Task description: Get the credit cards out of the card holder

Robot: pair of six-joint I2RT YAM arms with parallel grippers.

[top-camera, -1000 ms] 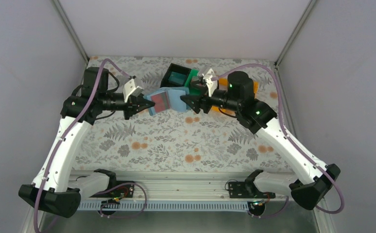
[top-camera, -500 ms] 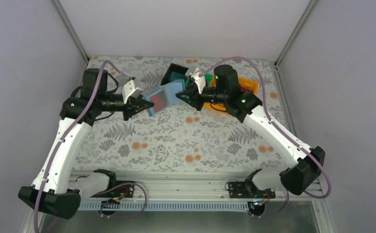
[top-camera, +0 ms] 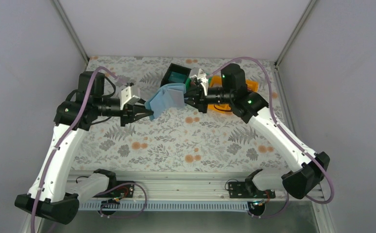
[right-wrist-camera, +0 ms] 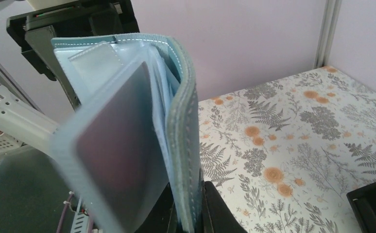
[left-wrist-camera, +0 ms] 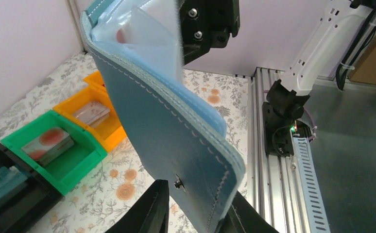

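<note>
The blue-teal card holder point(top-camera: 166, 98) hangs above the table between both arms, folded so its inner sleeves face up. My right gripper point(top-camera: 187, 95) is shut on its right edge; in the right wrist view the fingers point(right-wrist-camera: 215, 208) pinch the cover point(right-wrist-camera: 185, 121). A dark reddish credit card point(right-wrist-camera: 113, 145) sits blurred in a clear sleeve. My left gripper point(top-camera: 147, 115) stands open around the holder's lower corner point(left-wrist-camera: 176, 136), with a gap beside its left finger point(left-wrist-camera: 149, 208). A pale card with a red mark point(left-wrist-camera: 123, 33) shows in a pocket.
A black bin point(top-camera: 175, 75), a green bin point(top-camera: 194, 77) and an orange bin point(top-camera: 251, 86) stand at the back of the floral table, each with cards inside. The left wrist view shows the green bin point(left-wrist-camera: 84, 160) and the orange bin point(left-wrist-camera: 111, 138) below the holder.
My right gripper closed onto the holder's right edge. My left jaws parted and that arm moved only slightly. The holder folded over, hiding the red card from above.
</note>
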